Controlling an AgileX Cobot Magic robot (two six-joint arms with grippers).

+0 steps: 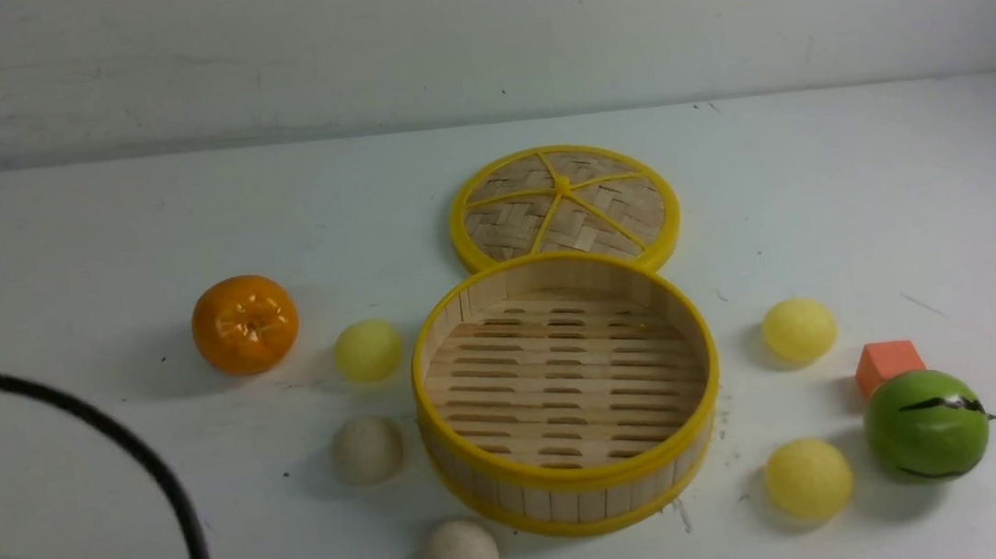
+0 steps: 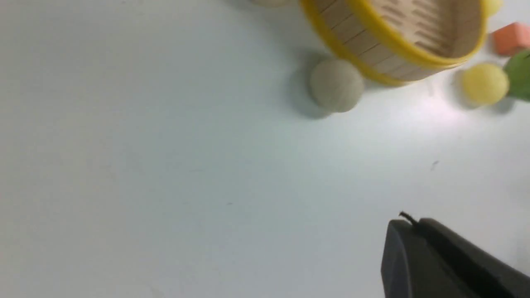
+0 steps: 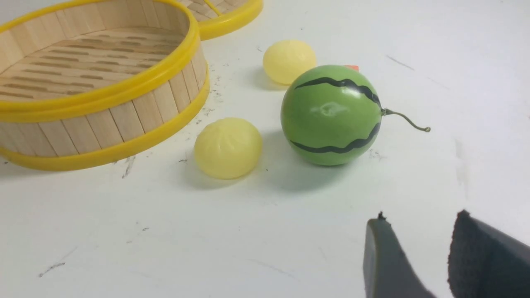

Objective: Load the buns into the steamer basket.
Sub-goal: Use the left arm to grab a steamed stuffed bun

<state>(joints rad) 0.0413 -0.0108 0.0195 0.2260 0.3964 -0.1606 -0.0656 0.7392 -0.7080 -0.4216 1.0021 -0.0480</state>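
The steamer basket (image 1: 576,493) stands empty mid-table. Several buns lie around it on the table. To its left are a pale yellow one (image 1: 367,350) and an off-white one (image 1: 367,449). Another off-white one (image 1: 460,558) lies at its near left. Two yellow ones (image 1: 799,330) (image 1: 809,479) lie to the right. My left gripper (image 2: 408,221) is shut on nothing, over bare table short of the near off-white bun (image 2: 336,85) and the basket (image 2: 372,45). My right gripper (image 3: 420,217) stands open and empty, near a yellow bun (image 3: 227,147) beside the basket (image 3: 124,120).
The woven lid (image 1: 563,208) lies flat behind the basket. An orange fruit (image 1: 244,324) sits at the left. A green striped ball (image 1: 925,425) (image 3: 331,114) and an orange block (image 1: 887,364) sit at the right. A black cable (image 1: 157,473) arcs at the near left.
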